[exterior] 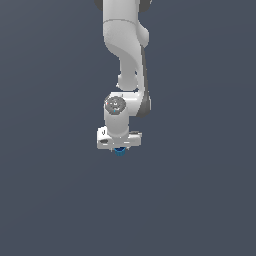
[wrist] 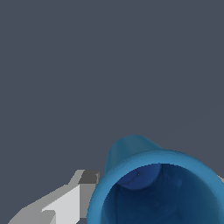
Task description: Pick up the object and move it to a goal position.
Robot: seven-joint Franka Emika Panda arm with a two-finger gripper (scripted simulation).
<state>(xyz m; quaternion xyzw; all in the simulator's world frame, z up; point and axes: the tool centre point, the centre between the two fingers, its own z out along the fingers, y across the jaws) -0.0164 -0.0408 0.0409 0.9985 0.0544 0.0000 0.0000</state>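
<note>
Blue cup [wrist: 162,183] at the lower right of my wrist view, one finger [wrist: 72,199] beside it; gripper [exterior: 119,148] grip state: can't tell from here.

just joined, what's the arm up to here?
A single white Panda arm is handling a small blue cup. In the exterior view the cup sits right under the gripper, mostly hidden by it. The wrist view shows the cup's open mouth at the lower right of the frame beside one finger. Whether the jaws are clamped on it, or it's lifted, can't be told.
</note>
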